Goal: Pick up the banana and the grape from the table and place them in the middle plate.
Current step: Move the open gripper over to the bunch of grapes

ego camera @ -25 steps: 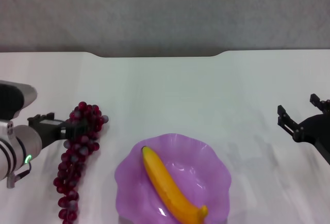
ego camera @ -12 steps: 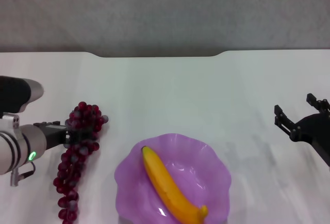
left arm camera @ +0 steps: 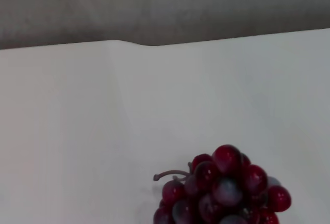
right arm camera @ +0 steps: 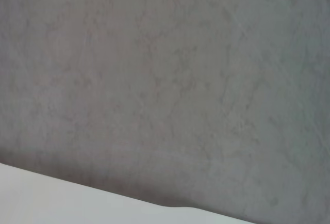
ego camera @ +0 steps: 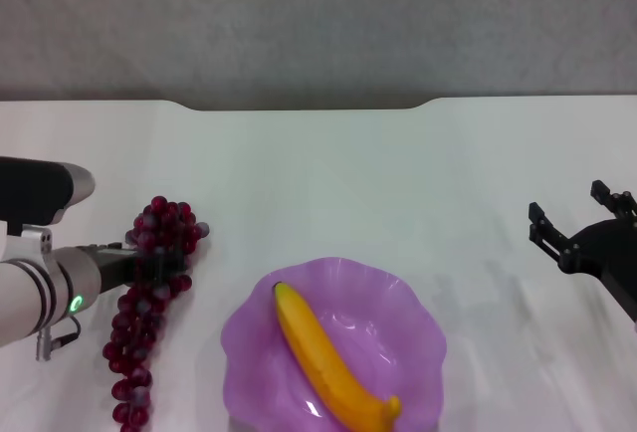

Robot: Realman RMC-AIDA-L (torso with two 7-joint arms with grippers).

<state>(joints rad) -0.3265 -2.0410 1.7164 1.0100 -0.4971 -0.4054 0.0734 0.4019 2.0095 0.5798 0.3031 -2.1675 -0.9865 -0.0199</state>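
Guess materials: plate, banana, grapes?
The middle plate: looks like translucent purple plastic, glossy, with a wavy moulded rim. The banana lying in it: smooth, evenly yellow-orange skin with a slight sheen, possibly a plastic replica. The grape bunch on the table: dark red, some greyish; real or fake unclear.

My desk point(ego camera: 328, 173) looks smooth, matt white. The plate point(ego camera: 398, 298) is glossy translucent purple plastic. The banana point(ego camera: 323, 357) has a smooth, faintly shiny skin; the grapes point(ego camera: 149, 293) are glossy, some dusty grey.
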